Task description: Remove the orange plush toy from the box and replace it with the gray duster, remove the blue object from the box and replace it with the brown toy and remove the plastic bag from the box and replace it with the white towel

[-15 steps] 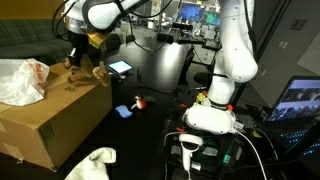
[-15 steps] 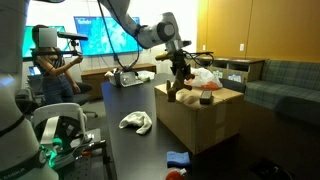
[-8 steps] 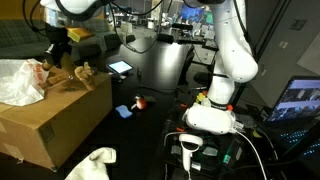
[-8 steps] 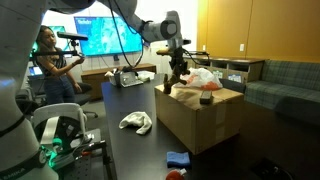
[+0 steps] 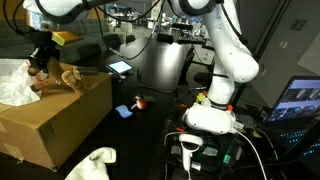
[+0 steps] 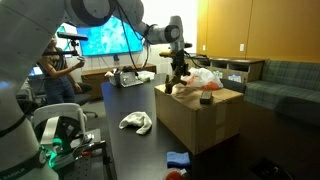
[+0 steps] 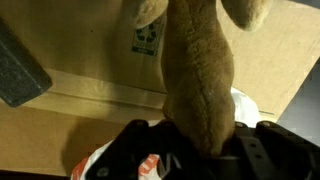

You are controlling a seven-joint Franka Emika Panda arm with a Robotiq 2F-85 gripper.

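The gripper (image 5: 42,62), closed on the brown toy (image 5: 66,78), dangles it over the closed cardboard box (image 5: 60,120) beside the plastic bag (image 5: 18,82), probably to lower it on top.

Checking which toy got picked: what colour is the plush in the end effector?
Tan brown; the plush toy shows best in the wrist view.

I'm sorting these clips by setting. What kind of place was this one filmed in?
Most likely a robotics lab or an office lounge, not a home. There is a big wall screen, a sofa along the wall, and a lit monitor beside the robot's base.
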